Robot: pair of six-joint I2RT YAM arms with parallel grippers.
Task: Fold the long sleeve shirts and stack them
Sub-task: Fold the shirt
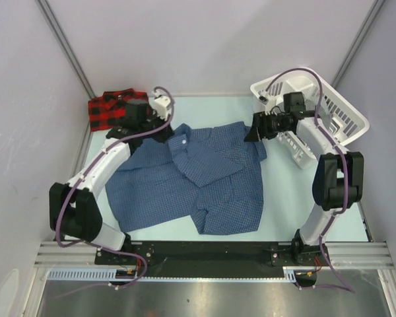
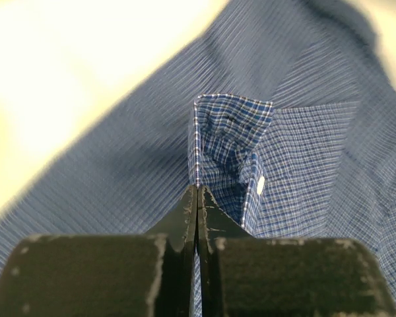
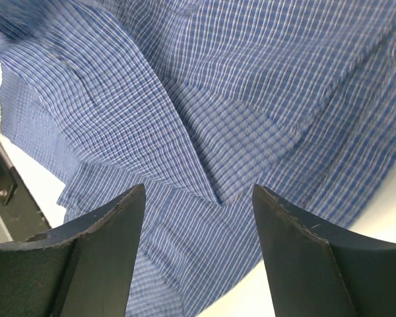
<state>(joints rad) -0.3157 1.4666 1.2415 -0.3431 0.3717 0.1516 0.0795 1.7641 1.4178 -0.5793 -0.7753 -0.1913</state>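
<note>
Left wrist, left hand (image 2: 197,193) pinching blue shirt (image 2: 303,152)

- Left arm (image 1: 109,162) was extended forward, elbow bowed out to the left.
- Left gripper (image 2: 197,198) was angled down, jaws pressed together on a raised edge of the dark blue shirt (image 1: 211,185).
- Right arm (image 1: 336,178) was bent inward at the elbow.
- Right gripper (image 3: 198,191) pointed down and left, fingers (image 3: 105,231) spread apart, nothing between them.
</note>
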